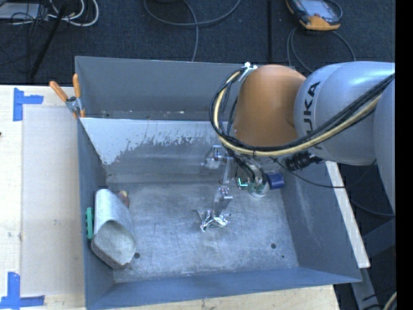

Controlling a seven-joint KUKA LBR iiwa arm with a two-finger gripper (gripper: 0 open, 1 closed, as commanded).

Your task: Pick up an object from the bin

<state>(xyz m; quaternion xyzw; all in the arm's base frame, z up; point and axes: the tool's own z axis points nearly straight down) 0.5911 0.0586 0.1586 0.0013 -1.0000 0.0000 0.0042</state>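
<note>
My gripper (214,221) reaches down to the floor of the bin, a little right of its middle, with its metal tip close to the floor. A small shiny, spiky silver thing shows at its tip. A grey cup (111,232) is lying on its side at the bin's lower left, mouth toward the front, well to the left of the gripper. A thin green item (89,223) lies between the cup and the left wall. A small brown piece (122,199) sits just behind the cup.
The arm, with its orange cover and looped cables, hangs over the bin's right half and hides the floor beneath it. The bin's walls slope in on all sides.
</note>
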